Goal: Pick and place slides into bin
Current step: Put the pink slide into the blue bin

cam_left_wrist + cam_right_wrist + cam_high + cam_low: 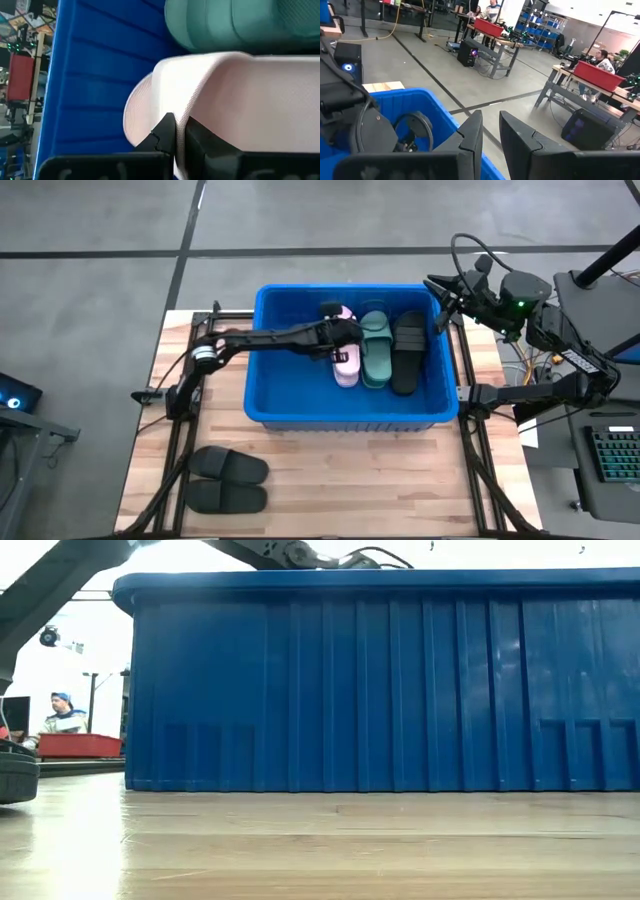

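We see the left gripper (340,340) clamped on a pink slide (347,362) inside the bin (300,405) — likely lowering it beside the green pair (376,350). One black pair (228,480) waits at seven o'clock. The right gripper (447,305) idles at two o'clock, fingers nearly closed, empty.

One blue bin (300,405) stands on the table. Inside the bin lie six slides: two light pink slides (347,365), two dark green slides (376,350) and two black slides (408,352). Outside the bin, near its front left corner, two more black slides (228,480) lie side by side.
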`<state>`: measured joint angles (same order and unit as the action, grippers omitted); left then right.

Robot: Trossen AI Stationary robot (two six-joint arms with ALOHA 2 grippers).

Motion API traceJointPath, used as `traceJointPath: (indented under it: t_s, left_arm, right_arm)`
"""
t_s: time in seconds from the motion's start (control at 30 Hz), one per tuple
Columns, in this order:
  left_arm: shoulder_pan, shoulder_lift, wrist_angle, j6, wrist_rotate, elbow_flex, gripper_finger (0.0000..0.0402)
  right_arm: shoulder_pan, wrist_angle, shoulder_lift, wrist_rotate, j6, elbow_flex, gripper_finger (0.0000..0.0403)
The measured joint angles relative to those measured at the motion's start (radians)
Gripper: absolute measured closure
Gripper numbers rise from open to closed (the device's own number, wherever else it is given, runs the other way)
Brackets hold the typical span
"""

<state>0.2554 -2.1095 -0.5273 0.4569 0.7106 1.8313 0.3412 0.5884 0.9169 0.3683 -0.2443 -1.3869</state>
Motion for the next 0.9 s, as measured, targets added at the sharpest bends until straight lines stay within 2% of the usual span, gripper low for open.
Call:
traceJointPath:
  t_s: [0.37, 0.6, 0.9]
  left_arm:
    - [0.001, -0.031, 0.056, 0.029, -0.029, -0.002, 0.0401]
    - [0.002, -0.031, 0.039, 0.130, -0.052, -0.003, 0.0401]
    - [0.017, -0.025, 0.038, 0.134, -0.155, -0.001, 0.0401]
  right_arm:
    - [0.000, 0.001, 0.000, 0.000, -0.002, 0.000, 0.0346]
    - [0.000, 0.001, 0.000, 0.000, -0.003, 0.000, 0.0346]
    - [0.000, 0.002, 0.000, 0.000, 0.000, 0.000, 0.0346]
